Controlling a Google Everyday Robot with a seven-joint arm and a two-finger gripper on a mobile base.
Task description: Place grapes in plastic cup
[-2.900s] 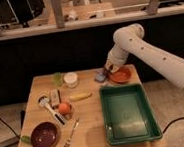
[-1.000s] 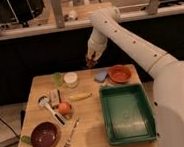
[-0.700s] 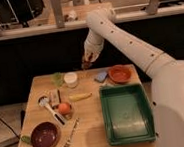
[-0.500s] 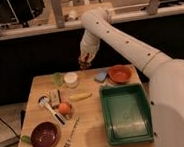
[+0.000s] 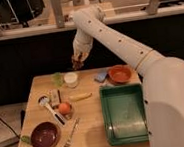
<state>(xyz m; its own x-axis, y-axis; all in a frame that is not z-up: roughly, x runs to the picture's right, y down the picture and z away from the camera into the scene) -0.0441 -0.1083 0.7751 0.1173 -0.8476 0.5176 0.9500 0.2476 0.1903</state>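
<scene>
My gripper [image 5: 77,62] hangs in the air above the far edge of the table, just right of and above the white cup [image 5: 71,79]. It is shut on the grapes [image 5: 77,65], a small dark purplish-brown bunch that shows between the fingers. The pale green see-through plastic cup [image 5: 58,79] stands on the table at the far left, touching the left side of the white cup. The gripper is up and to the right of the green cup, apart from it.
An orange bowl [image 5: 119,74] and a blue sponge [image 5: 101,77] sit at the far right. A green bin [image 5: 124,113] fills the right side. A banana [image 5: 80,96], an orange fruit [image 5: 64,108], a dark red bowl [image 5: 45,135], a fork [image 5: 70,136] and utensils lie on the left.
My arm has swung left from above the orange bowl, carrying the grapes, and now hangs near the white and green cups. Nothing on the table has moved.
</scene>
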